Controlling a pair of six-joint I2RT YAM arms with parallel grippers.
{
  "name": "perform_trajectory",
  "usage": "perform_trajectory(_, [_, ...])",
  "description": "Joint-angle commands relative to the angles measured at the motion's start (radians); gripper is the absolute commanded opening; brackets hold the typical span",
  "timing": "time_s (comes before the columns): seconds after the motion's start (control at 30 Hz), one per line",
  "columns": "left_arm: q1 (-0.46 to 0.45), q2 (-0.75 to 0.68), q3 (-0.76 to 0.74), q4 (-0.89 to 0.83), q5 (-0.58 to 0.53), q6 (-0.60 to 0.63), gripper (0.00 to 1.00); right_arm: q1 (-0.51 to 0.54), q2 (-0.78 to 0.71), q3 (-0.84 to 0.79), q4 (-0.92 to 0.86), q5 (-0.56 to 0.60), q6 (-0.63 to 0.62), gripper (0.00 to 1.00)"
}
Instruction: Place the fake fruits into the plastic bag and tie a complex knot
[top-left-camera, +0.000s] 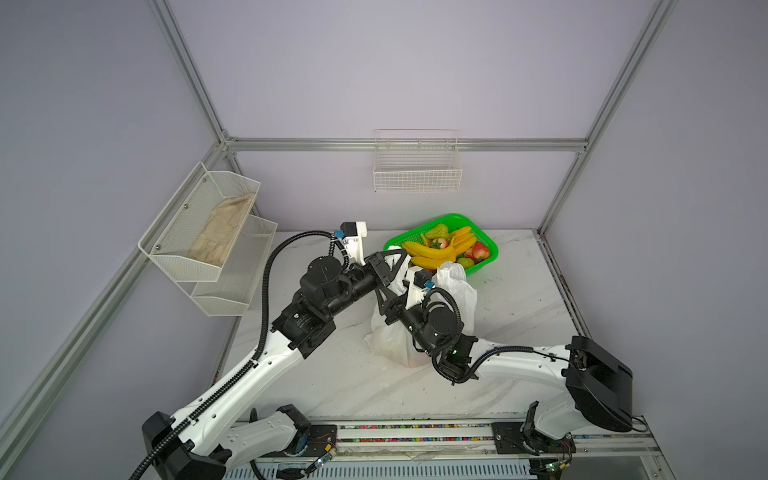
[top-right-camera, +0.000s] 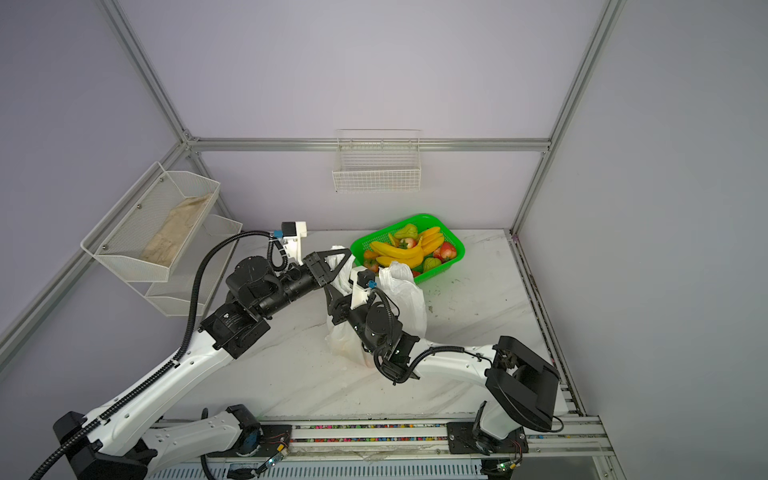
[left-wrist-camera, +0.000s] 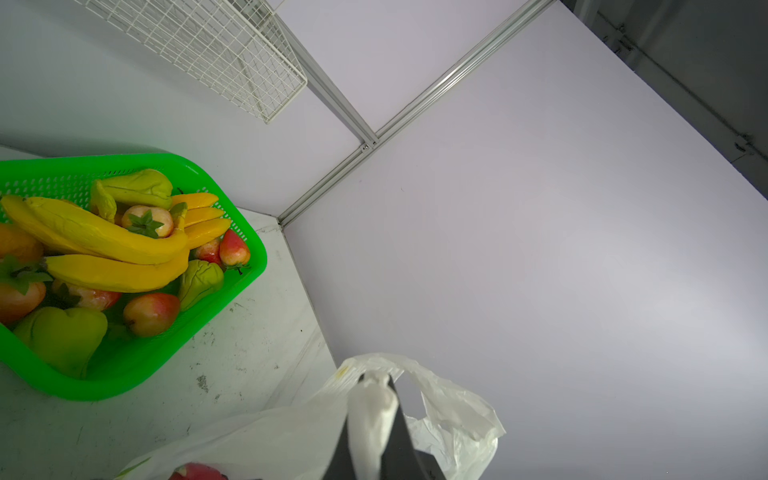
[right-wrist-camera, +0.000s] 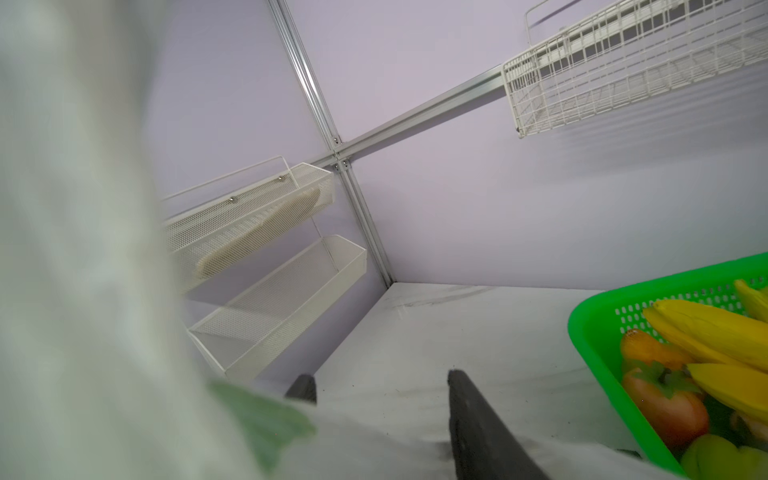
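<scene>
Left pincer (left-wrist-camera: 376, 386) clamped shut; right pincer (right-wrist-camera: 378, 380) apparently half parted; arms angled inward.

Light even, diffuse and fairly bright in all views, only soft faint shadows on the tabletop (top-left-camera: 519, 299), no hard glare; both top views sharp, frame rails (top-left-camera: 189, 70) splayed toward the edges; right wrist view: plastic bag (right-wrist-camera: 83, 249) against the lens, badly out of focus.
</scene>
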Motion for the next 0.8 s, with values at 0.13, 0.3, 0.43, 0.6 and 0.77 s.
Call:
perform_trajectory(0.13, [0.045, -0.024, -0.03, 0.085, 0.004, -0.021, 0.0, -0.002, -0.05, -0.109, 0.074, 0.007, -0.148, 0.33])
perform_trajectory(0.3, [0.084, -0.006, -0.013, 0.079, 0.039, 0.012, 0.0, -0.056, -0.102, -0.143, 0.015, -0.165, -0.212, 0.26])
perform_trajectory(0.43, [0.098, -0.002, 0.023, 0.028, 0.042, 0.133, 0.0, -0.153, -0.151, -0.149, -0.056, -0.391, -0.249, 0.14])
perform_trajectory(0.6, [0.11, 0.026, 0.053, 0.025, 0.13, 0.271, 0.02, -0.263, -0.209, -0.091, -0.253, -0.68, -0.333, 0.08])
perform_trajectory(0.77, [0.113, 0.057, 0.065, 0.038, 0.239, 0.351, 0.12, -0.314, -0.232, -0.055, -0.381, -0.824, -0.383, 0.06])
